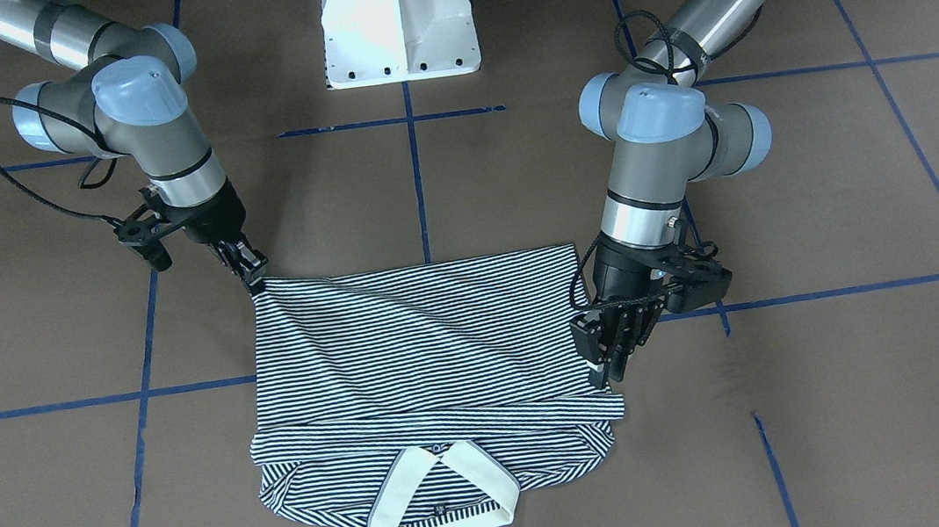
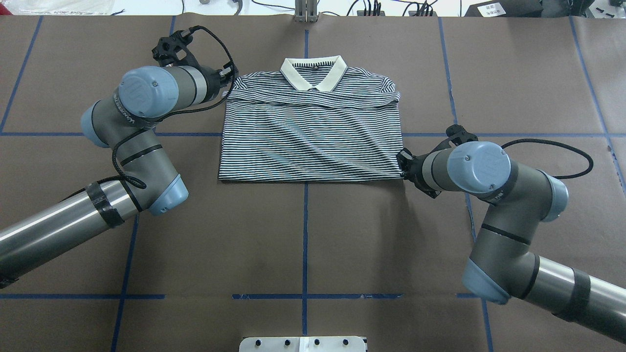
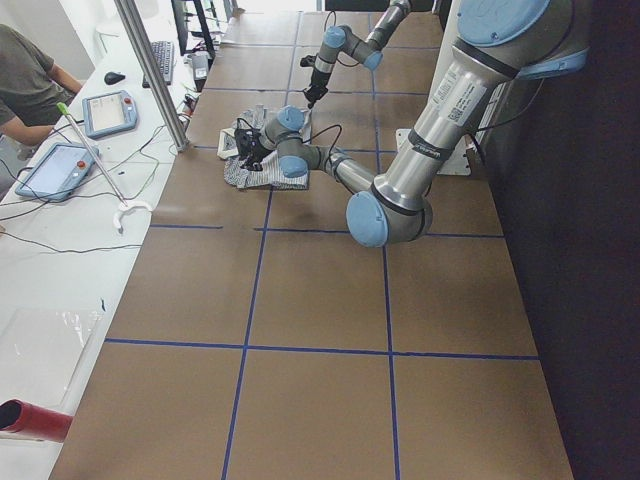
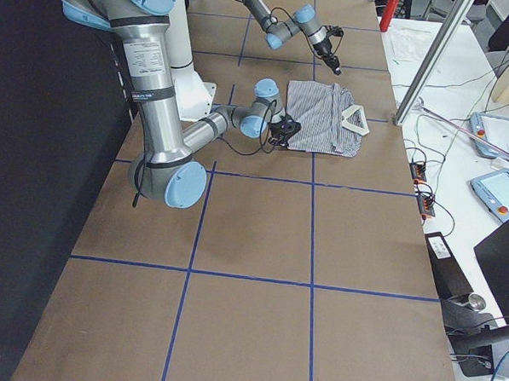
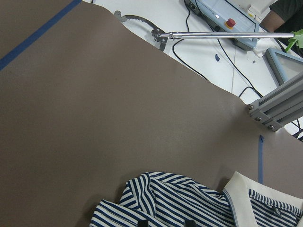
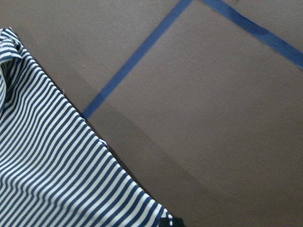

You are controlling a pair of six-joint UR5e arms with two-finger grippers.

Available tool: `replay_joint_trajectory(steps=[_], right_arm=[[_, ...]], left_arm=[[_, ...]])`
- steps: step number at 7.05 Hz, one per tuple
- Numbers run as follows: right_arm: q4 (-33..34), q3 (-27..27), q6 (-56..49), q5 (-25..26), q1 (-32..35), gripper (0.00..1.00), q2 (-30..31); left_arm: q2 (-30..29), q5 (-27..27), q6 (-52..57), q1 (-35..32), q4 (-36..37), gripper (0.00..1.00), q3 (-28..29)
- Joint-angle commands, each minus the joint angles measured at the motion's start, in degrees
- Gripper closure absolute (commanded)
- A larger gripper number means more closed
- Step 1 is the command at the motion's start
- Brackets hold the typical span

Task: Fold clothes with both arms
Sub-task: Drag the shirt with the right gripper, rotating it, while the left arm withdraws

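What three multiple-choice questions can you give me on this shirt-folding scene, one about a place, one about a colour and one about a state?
1. Which way does the polo shirt point its collar?
A) toward the robot
B) away from the robot, toward the far side of the table
C) toward the robot's left

2. What colour is the collar?
A) cream
B) red
C) black

3. How does the shirt lie?
A) hanging in the air
B) spread out full length
C) folded, with one layer across the chest below the collar

Answers:
1 B: in the overhead view the collar sits at the shirt's far edge.
2 A: it is plain cream against the navy-and-white stripes.
3 C: a folded edge crosses the shirt just below the collar.
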State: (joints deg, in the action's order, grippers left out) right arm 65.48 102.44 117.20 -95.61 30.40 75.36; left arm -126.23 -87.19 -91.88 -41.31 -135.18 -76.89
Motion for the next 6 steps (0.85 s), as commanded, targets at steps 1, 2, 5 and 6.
replay_joint_trajectory(steps=[1, 2, 5, 6], right_arm=[[0.0, 15.25, 0.31, -2.37, -7.33, 1.0, 14.3], [0.0, 20.72, 0.49, -4.57, -12.6, 1.0, 19.42], [-0.17, 23.85, 0.58, -16.01, -20.36, 1.0, 20.53], [-0.17, 23.77, 1.1, -15.75, -21.95, 0.01, 20.96]], left_arm=[[3.6, -4.26, -0.23, 0.87, 0.01, 0.64, -7.36], [5.45, -8.48, -0.23, 0.96, -0.08, 0.64, -10.97], [10.46, -16.57, -1.01, 1.14, 0.01, 0.63, -20.11], [12.92, -17.74, -5.72, 2.97, 0.09, 0.63, -22.93]])
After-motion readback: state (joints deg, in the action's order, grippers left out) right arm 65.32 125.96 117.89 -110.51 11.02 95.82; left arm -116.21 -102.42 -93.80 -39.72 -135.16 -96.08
